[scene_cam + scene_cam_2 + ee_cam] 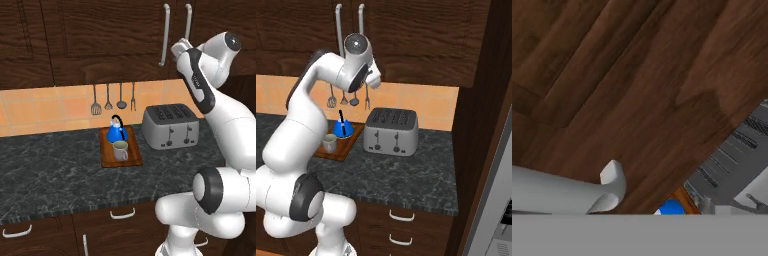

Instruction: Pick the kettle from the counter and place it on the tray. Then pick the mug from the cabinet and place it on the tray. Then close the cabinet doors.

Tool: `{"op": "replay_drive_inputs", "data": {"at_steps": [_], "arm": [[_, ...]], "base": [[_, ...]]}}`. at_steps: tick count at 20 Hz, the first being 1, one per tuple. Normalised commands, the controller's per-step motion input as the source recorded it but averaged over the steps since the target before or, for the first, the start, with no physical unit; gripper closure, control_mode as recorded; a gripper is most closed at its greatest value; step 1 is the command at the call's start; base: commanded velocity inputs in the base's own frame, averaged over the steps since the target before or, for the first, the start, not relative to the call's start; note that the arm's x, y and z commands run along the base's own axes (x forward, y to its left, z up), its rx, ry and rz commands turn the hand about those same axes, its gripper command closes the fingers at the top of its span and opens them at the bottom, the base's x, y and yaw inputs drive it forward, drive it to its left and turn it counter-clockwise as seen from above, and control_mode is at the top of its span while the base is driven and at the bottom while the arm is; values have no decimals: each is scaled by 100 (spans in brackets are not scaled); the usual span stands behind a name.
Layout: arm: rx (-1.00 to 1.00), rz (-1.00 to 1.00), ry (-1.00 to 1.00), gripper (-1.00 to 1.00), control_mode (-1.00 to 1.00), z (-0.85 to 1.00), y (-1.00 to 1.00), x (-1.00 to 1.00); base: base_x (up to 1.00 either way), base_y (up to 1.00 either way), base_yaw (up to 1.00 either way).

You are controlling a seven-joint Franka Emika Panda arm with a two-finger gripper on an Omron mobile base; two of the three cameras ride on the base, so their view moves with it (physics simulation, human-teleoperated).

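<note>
Here, upper right of frame, my gripper [181,46], jaws spread, meets closed cabinet doors [125,35]; kettle [116,131] and mug [120,150] share the tray [107,161].

A silver toaster [171,126] sits below four utensils [113,98] hanging on the orange-tiled wall [40,107] (backsplash).

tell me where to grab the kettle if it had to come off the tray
Grip the kettle by its black arched handle, coming straight down from above. The handle stands upright over the blue cone-shaped body, whose sloped sides would slip between the fingers. The mug sits close in front on the tray, so a front approach is crowded.
</note>
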Motion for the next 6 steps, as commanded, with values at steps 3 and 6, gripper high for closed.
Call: {"op": "replay_drive_inputs", "data": {"at_steps": [3, 6], "arm": [[-11, 0, 11, -100, -100, -21, 0, 34], [-8, 0, 7, -100, -100, -19, 0, 36]], "base": [[0, 0, 0], [0, 0, 0]]}}
